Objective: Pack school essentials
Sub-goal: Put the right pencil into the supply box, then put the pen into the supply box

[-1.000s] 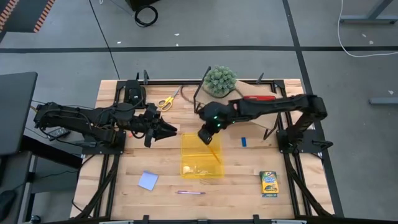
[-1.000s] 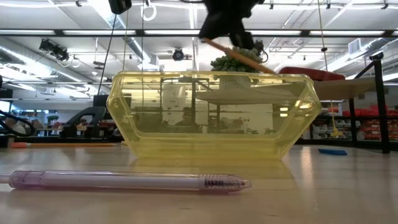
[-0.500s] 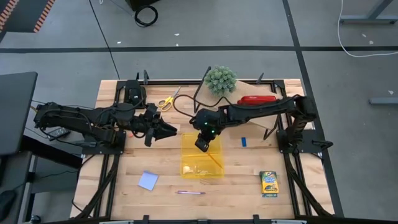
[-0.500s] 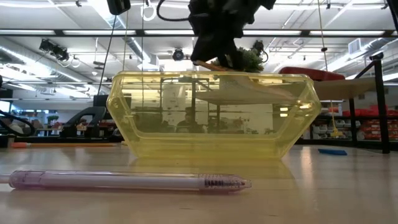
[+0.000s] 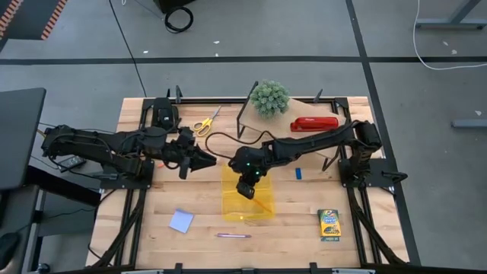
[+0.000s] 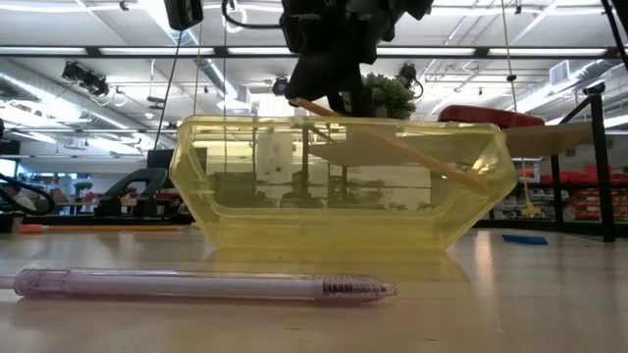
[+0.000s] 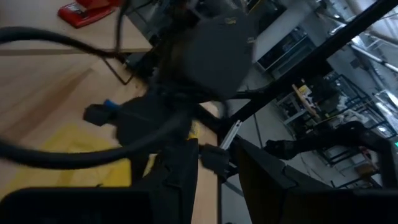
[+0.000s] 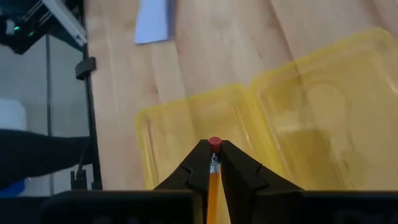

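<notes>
My right gripper [image 5: 245, 188] hangs over the open yellow plastic box [image 5: 247, 199] and is shut on an orange pencil [image 6: 392, 142] that slants down into the box. My left gripper [image 5: 204, 159] waits open, level, beside the box's far left corner. On the table lie the yellow-handled scissors [image 5: 202, 123], the blue eraser [image 5: 299, 173], the pale blue notepad [image 5: 181, 221], the pink pen [image 5: 233, 236] and the crayon box [image 5: 329, 224]. My right gripper pinches the pencil just below its red eraser end [image 8: 214, 145], between the two fingers [image 8: 239, 171]. The fingers come from above, pointing down. The pencil tilts down away from them, and its lower end [image 6: 481, 183] is inside the yellow box, near one end wall.
A round green potted plant [image 5: 269, 97] and a red stapler [image 5: 313, 123] stand near the table's far edge. Dark frame rails [image 5: 338, 156] flank the right arm's base. Bare wood lies between the box and the crayon box.
My right gripper has moved toward the table's near edge and slightly left, and down over the yellow box, staying shut on the pencil. The pencil, held above the box's rim before, now slants down with its lower end inside the box.
</notes>
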Robot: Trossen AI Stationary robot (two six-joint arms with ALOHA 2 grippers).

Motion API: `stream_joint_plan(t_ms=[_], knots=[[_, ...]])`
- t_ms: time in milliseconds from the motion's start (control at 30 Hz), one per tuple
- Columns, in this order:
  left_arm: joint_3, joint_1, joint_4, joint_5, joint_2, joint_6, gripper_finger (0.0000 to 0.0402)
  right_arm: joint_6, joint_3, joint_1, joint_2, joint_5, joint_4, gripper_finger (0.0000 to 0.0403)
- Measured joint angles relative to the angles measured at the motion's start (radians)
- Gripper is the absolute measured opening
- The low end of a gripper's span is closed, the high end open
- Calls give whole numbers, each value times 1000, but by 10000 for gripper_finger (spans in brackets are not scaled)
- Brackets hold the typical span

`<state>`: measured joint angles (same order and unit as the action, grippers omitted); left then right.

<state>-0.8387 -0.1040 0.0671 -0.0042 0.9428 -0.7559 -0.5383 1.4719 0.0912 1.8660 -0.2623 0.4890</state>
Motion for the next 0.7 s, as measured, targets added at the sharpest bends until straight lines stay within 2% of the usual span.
stream_joint_plan(t_ms=[200, 433, 700], knots=[[0, 0, 35, -2, 0, 0, 117, 18, 0, 22, 0, 4, -1, 87], [0, 0, 44, -2, 0, 5, 116, 18, 0, 49, 0, 70, 1, 147], [0, 0, 44, -2, 0, 5, 115, -59, 0, 41, -5, 77, 5, 160]])
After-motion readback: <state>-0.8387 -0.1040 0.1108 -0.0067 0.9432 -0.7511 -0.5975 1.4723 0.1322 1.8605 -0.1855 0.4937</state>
